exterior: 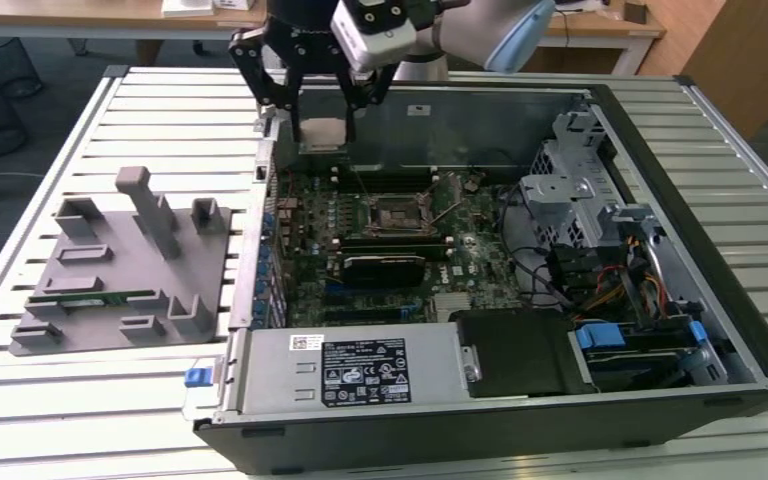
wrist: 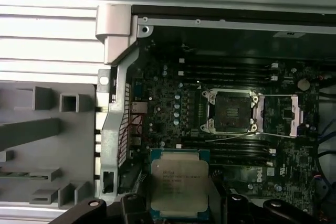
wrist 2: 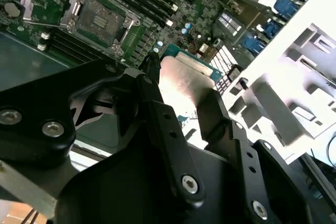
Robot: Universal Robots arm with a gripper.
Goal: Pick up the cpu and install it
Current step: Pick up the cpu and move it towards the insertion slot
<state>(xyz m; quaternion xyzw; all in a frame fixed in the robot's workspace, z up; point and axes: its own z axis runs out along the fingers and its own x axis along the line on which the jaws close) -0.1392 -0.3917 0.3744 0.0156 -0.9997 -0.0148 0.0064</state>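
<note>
My gripper (exterior: 324, 128) is shut on the cpu (exterior: 324, 131), a flat square chip with a shiny metal top. It hangs above the far corner of the open computer case (exterior: 744, 330), on the exterior view's left. In both wrist views the cpu (wrist: 178, 184) (wrist 2: 186, 85) sits between black fingers (wrist 2: 157, 108). The open cpu socket (exterior: 395, 213) lies on the green motherboard, apart from the chip, with its metal frame lifted (wrist: 231, 111) (wrist 2: 100, 22).
A grey moulded holder (exterior: 117, 270) lies on the slatted table at the exterior view's left, with a green memory stick (exterior: 84, 298) in it. Inside the case are a power supply (exterior: 344, 370), a drive cage (exterior: 578, 195) and cables (exterior: 611, 285).
</note>
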